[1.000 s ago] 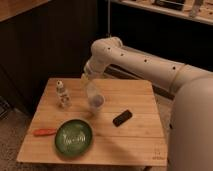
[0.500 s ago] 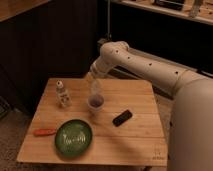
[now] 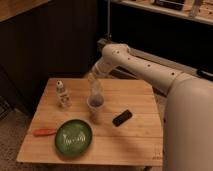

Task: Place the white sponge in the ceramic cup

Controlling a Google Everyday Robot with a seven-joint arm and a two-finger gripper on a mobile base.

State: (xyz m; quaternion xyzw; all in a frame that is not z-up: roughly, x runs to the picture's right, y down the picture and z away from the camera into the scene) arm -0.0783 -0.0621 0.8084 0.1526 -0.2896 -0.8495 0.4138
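Here the pincer [image 3: 95,88] hangs just above the ceramic cup [image 3: 94,108].

A: What crowds the cup [image 3: 95,104]?
B: The gripper [image 3: 95,86] hangs right over it, blocking the way down. The arm [image 3: 142,65] comes in from the back right.
A: And beside it?
B: In view, the bottle [image 3: 62,94] stands to its left, the block [image 3: 122,118] near its right, and the plate [image 3: 74,138] in front, with a tool [image 3: 44,132] at the plate's left.
A: Any open room?
B: The table's [image 3: 137,146] front right is bare wood.
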